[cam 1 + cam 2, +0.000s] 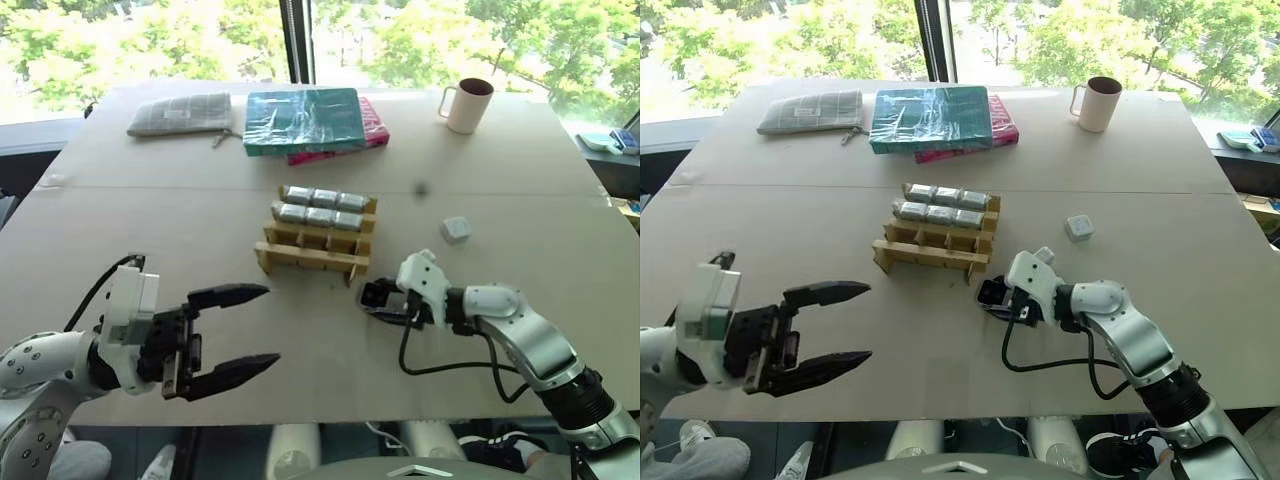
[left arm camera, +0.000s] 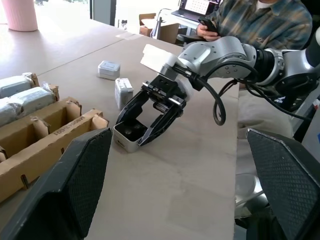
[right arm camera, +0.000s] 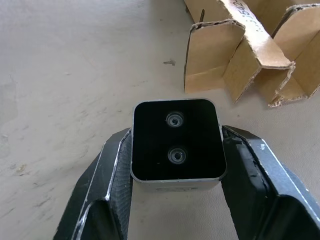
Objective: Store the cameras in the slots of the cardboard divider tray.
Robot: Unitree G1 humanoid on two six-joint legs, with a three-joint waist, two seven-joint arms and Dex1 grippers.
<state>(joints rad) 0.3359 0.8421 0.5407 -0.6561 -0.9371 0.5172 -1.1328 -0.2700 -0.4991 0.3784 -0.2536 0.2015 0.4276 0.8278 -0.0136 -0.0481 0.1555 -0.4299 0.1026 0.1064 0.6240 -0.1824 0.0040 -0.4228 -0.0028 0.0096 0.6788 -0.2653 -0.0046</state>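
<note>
I have a camera [image 3: 177,140] pinched between the two fingers of my right gripper [image 1: 385,300], its black lens face with two small lenses turned toward the wrist view; the fingers [image 3: 112,175] press against both of its sides. It sits low on the table [image 1: 150,200], just right of centre in the head view, near the front right corner of the cardboard divider tray [image 1: 315,240].

The tray stands mid-frame. Its two far rows each carry three silver-grey cameras [image 1: 320,207], while the near row of slots looks empty.

Another loose camera [image 1: 455,230] lies to the right of the tray, well apart from the gripper. The left wrist view shows one more [image 2: 123,92] standing just beyond my right gripper.

My left gripper [image 1: 245,330] hangs at lower left with its fingers spread wide, holding nothing.

At the top of the frame lie a grey pouch [image 1: 180,113], a teal wrapped book [image 1: 302,120] and a mug [image 1: 468,104].
</note>
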